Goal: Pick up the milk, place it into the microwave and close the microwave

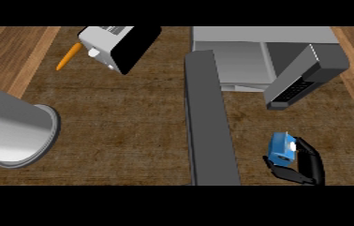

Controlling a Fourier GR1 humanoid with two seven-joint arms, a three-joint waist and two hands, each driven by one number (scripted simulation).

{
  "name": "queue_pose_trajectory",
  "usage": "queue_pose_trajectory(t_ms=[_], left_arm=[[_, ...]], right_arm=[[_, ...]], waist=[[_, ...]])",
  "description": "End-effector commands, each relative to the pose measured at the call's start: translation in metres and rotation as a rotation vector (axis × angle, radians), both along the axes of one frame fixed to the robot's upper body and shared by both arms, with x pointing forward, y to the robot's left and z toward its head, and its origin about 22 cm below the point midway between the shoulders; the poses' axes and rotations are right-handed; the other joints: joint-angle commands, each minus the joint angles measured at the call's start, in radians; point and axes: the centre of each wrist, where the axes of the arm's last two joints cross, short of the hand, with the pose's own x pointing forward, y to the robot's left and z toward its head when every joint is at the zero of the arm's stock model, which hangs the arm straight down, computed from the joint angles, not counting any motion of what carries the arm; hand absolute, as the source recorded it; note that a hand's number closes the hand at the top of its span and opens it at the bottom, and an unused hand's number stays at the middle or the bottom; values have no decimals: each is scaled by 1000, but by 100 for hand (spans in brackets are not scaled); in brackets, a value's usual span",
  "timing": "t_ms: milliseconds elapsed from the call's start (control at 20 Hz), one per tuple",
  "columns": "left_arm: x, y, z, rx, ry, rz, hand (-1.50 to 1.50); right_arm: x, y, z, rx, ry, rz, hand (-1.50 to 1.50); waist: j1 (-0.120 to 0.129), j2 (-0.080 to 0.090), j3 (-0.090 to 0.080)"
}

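Note:
The milk (pixel 280 148) is a small blue carton with a white top, low at the right of the head view. My right hand (pixel 306 166) is curled round it, thumb on its near side and fingers on its right side. The grey microwave (pixel 269 47) stands at the upper right with its cavity (pixel 242 63) open. Its door (pixel 210 122) is swung out toward me, a long dark grey slab left of the carton. The dark control panel (pixel 304 77) juts out on the right. My left hand does not show.
A white and black toaster (pixel 117 46) stands at the upper left with an orange carrot (pixel 67 57) beside it. A large metal pot (pixel 24 133) sits at the left edge. The brown counter (pixel 124 117) stretches between them.

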Motion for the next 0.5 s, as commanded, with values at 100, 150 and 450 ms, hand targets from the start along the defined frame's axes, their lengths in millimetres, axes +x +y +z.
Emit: queue_pose_trajectory(t_ms=[100, 150, 450], left_arm=[[-3, -6, 25, -10, -74, -45, -150], [2, -11, 11, -31, -79, -55, -150], [-3, -4, 17, -46, -53, -45, -150]], right_arm=[[44, 31, 10, 30, -91, 181, 150], [60, 46, 14, 19, -72, 194, 150], [74, 69, 15, 35, -98, 314, 150]], waist=[[17, 5, 5], [21, 7, 5], [11, 6, 3]])
